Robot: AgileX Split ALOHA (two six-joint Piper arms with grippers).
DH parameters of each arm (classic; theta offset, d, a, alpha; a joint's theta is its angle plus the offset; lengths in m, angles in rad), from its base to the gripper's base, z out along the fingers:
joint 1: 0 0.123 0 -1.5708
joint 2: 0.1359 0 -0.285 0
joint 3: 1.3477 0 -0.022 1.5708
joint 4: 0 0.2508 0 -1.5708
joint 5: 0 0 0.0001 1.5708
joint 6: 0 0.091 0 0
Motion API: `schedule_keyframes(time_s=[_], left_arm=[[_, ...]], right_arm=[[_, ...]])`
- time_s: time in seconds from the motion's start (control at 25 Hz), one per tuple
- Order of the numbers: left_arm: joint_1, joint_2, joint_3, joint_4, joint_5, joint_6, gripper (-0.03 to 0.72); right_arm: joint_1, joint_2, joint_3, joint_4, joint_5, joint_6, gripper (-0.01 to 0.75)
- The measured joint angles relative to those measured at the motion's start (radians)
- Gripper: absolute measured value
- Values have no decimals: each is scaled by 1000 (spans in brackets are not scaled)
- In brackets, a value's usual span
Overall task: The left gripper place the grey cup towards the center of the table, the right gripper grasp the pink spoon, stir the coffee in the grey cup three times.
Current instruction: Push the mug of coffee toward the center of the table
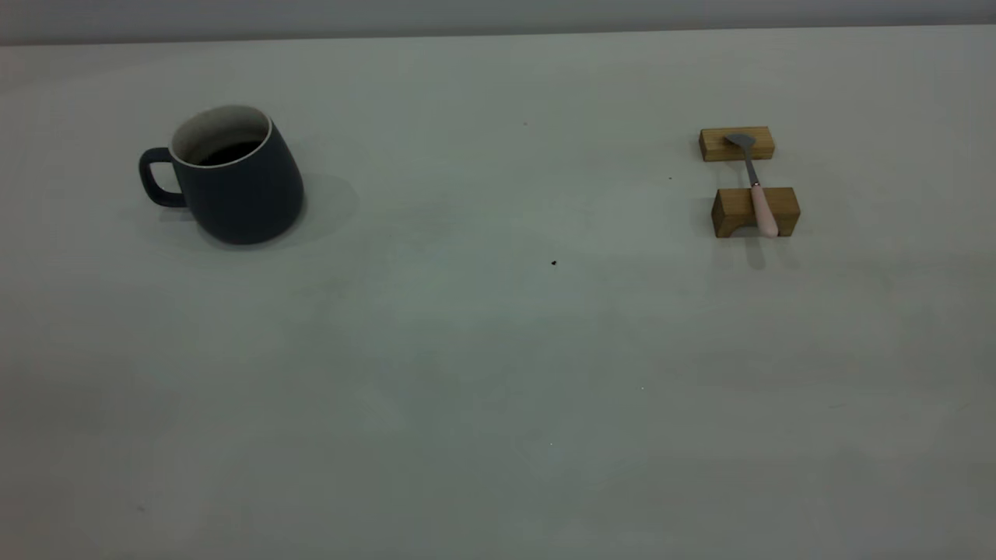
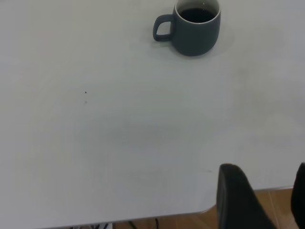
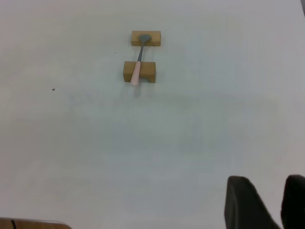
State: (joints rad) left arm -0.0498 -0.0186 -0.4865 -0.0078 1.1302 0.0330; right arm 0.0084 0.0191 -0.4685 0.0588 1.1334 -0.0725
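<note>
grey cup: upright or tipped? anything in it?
Upright and holding liquid. The grey cup stands on its base on the table, rim up, and dark coffee shows inside against the white interior.

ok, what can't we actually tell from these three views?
- Left gripper: left wrist view's edge cuts it off, only finger stubs show; absent from the exterior view.
- Right gripper: likewise cut off in the right wrist view.
- Coffee depth: the grey cup wall hides it.
- Near wooden block: underside notch barely visible.
</note>
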Motion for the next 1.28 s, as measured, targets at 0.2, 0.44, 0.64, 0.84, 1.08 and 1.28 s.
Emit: schedule_keyframes(time_s=[0.2, 0.44, 0.64, 0.84, 1.08, 1.28], left_arm=[[0, 0, 0, 0, 0, 0, 355], [0, 0, 0, 0, 0, 0, 355], [0, 0, 0, 0, 0, 0, 355], [0, 0, 0, 0, 0, 0, 355], [0, 0, 0, 0, 0, 0, 355], [0, 8, 0, 0, 0, -33, 355]], right_arm=[[0, 0, 0, 0, 0, 0, 237], [0, 0, 0, 0, 0, 0, 237], [0, 0, 0, 0, 0, 0, 237], [0, 0, 0, 0, 0, 0, 237], [0, 0, 0, 0, 0, 0, 237], [0, 0, 0, 0, 0, 0, 237]])
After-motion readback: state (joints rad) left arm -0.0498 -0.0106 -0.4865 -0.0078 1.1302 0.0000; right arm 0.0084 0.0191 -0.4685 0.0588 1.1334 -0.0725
